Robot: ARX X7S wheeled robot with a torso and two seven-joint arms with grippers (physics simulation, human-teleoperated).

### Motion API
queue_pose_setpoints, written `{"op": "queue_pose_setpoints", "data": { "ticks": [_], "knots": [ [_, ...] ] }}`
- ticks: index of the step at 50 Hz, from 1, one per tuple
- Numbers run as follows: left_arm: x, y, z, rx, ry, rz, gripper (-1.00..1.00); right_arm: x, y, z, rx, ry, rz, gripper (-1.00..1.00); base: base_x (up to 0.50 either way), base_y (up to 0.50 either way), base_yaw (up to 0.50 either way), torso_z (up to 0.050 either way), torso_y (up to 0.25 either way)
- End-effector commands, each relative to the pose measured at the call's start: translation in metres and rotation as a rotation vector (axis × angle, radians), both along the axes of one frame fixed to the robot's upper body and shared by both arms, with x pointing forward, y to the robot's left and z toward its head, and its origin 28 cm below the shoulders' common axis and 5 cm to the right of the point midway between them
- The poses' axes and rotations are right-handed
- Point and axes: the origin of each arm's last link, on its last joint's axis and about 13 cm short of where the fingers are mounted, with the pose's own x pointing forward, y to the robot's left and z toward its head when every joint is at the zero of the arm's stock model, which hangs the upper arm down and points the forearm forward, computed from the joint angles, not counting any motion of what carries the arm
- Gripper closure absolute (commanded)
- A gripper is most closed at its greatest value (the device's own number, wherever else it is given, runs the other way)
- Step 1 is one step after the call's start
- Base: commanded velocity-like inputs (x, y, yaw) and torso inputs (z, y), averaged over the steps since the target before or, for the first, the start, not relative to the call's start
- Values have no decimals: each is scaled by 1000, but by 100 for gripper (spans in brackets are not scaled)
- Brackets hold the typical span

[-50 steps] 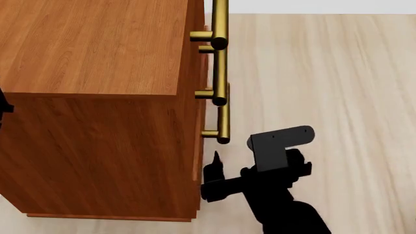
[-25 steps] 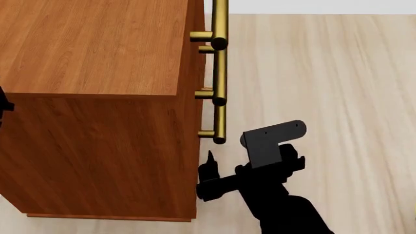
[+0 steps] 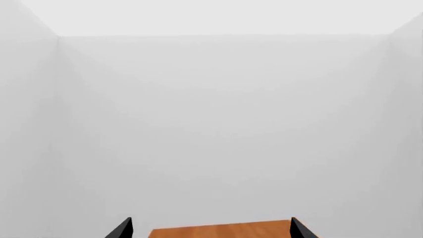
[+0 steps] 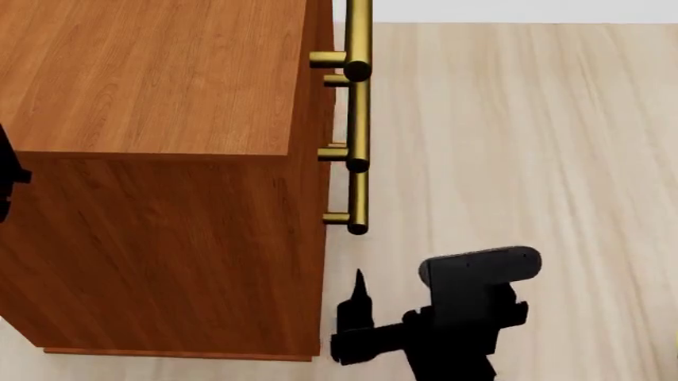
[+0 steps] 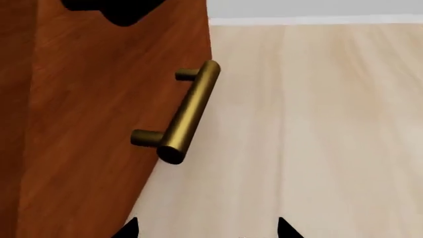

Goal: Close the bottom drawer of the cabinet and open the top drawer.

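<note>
Cabinet (image 4: 159,159) fills the left of your head view, seen from above and from the side, with all three drawer fronts looking flush along its right-hand face. The bottom drawer (image 5: 99,139) therefore reads as shut, so I judge the step in hand to be the reach for the top drawer (image 4: 321,44).

Its handle (image 4: 358,36) is the uppermost brass bar in the head view, with the middle and bottom bars stacked below it. Pick that one, not the matching bar one tier down.

Your right gripper (image 4: 358,295) sits low beside the cabinet's front, near the bottom handle (image 5: 188,114) and apart from it. Its fingertips show spread wide in the right wrist view, holding nothing. Raise it, line the gap up across the bar, close fully, then pull straight out from the front.

Your left gripper (image 3: 208,229) hovers at the left edge of the head view, fingers apart and empty.
</note>
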Motion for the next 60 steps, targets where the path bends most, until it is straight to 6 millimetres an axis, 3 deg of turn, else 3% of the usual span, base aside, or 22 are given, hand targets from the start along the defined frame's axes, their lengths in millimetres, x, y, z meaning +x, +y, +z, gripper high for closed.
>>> {"op": "queue_pose_setpoints", "data": {
  "ticks": [1,27,34,50,60],
  "knots": [
    [-2,-1,1,-3,-4,-8,-100,-22,-11,16,105,-58,-118,-100,0,0,0,0,0],
    [-2,-3,2,2,-13,-19,-100,-30,-22,60,561,-135,-203,-100,0,0,0,0,0],
    [-2,-3,2,1,-14,-18,-100,-33,-23,67,612,-144,-209,-100,0,0,0,0,0],
    [-3,-4,4,3,-20,-21,-100,-40,-13,105,764,-184,-171,-100,0,0,0,0,0],
    [-3,-4,3,1,-19,-22,-100,-54,-1,123,871,-179,-105,-100,0,0,0,0,0]
  ]
}}
